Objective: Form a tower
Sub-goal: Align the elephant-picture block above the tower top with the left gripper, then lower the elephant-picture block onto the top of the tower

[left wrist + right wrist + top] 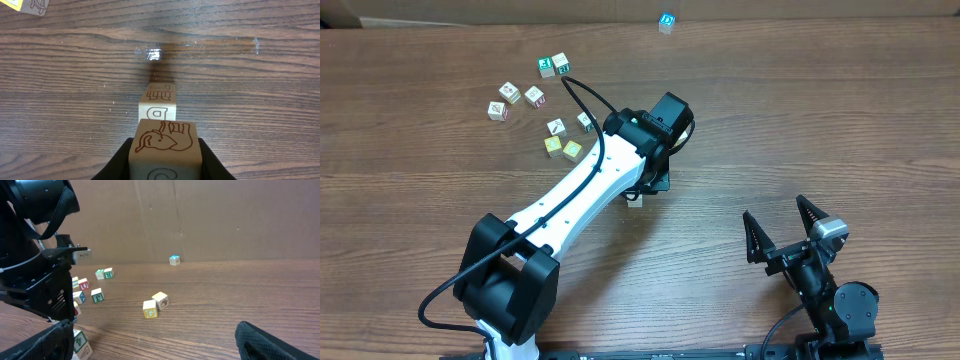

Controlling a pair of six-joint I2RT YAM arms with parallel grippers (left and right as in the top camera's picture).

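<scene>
In the left wrist view my left gripper (pixel 165 152) is shut on a pale cube with a brown elephant drawing (pixel 165 140). The tower (pixel 157 111) stands right under and just beyond it, showing a cube with a red D and another cube face past that one. Whether the held cube touches the stack I cannot tell. From overhead the left gripper (pixel 642 185) covers the tower (pixel 635 201) almost fully. In the right wrist view the tower (pixel 80 342) shows a green 4 cube below the left arm. My right gripper (pixel 785 230) stands open and holds nothing, at the front right.
Several loose cubes lie at the back left, among them two green ones (pixel 554 66) and two yellowish ones (pixel 563 149). A blue cube (pixel 666 22) sits alone at the far edge. A black cable (pixel 582 95) loops over the left arm.
</scene>
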